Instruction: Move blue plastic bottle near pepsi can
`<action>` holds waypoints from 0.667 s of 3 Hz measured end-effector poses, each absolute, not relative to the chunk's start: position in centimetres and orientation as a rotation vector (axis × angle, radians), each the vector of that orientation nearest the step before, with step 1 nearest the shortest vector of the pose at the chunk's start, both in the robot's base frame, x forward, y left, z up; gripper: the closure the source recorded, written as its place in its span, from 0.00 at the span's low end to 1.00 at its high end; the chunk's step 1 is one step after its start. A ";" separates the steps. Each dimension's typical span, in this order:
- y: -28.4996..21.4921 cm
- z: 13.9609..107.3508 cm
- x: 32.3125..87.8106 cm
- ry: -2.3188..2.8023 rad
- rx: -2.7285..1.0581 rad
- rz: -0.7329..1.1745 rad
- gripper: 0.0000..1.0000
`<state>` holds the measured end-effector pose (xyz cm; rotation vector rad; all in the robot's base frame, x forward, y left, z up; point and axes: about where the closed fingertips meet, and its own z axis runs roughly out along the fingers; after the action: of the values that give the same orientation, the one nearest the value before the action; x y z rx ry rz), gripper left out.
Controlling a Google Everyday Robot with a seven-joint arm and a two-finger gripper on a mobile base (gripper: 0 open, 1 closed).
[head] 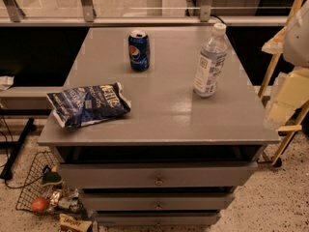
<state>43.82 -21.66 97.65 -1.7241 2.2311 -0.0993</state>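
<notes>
Nearest us, a wire basket point(30, 190) of odds and ends sits on the floor below the worktop's point(164, 115) front left corner. Drawers point(157, 176) stand slightly pulled out under its front edge. A blue chip bag point(88, 104) lies flat on its front left part. Just off its right edge hangs the pale gripper point(286, 103); we cannot tell whether it is open or closed, and it holds nothing we can see. The blue plastic bottle point(210, 62) stands upright on the worktop's right side, and the pepsi can point(139, 50) stands at back centre, well apart from it.
</notes>
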 end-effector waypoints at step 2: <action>-22.3 97.5 45.2 2.195 -1.647 -0.087 0.00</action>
<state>45.19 -22.31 97.52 -1.6465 2.1954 -0.0868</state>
